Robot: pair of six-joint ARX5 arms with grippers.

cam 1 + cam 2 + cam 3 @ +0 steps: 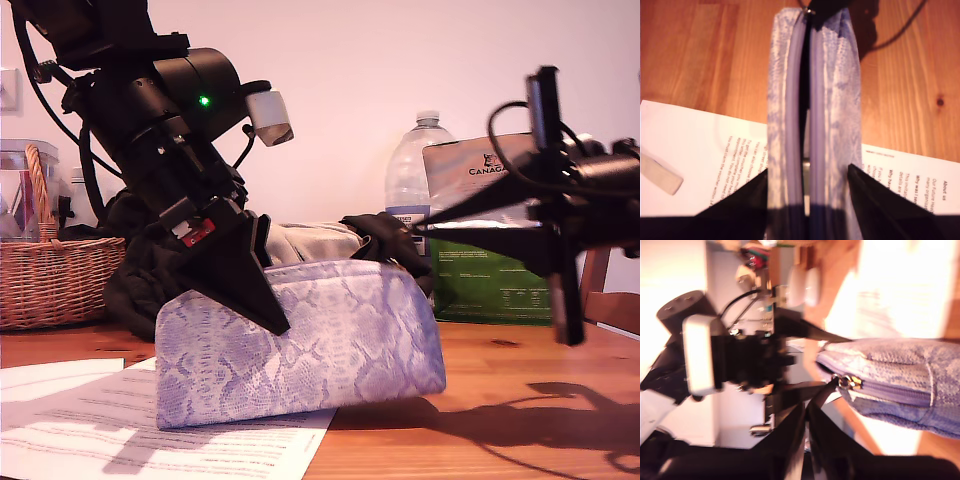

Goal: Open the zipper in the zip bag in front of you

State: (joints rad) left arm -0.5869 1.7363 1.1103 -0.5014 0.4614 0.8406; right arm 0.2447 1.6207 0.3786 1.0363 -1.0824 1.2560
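Centrally on the wooden bench (520, 400), the zip bag (330, 340) stands upright, its near lower corner resting on printed sheets of paper (120, 420) toward the exterior view's left. Your first gripper (807, 200) descends from the exterior view's upper left and straddles the pouch near its left end; its dark jaws sit on either side of the bag's top and press against both fabric walls, so they are clamped on the bag. In the first wrist view the zipper (805, 100) runs away from the camera as two lilac tapes with a dark slit between them (it appears parted along this stretch).

Your second gripper (807, 410) reaches in from the exterior view's right, held level at the height of the bag's top. Its two dark fingers lie close together around a dark strap that leads to the metal pull tab (846, 382) at the bag's right end; the jaws appear closed on this strap, though blur hides the exact contact.

Behind the bag stand a wicker basket (50, 270) at the exterior view's left, and a clear water bottle (415, 170) and a green-and-silver foil bag (485, 240) at its right.
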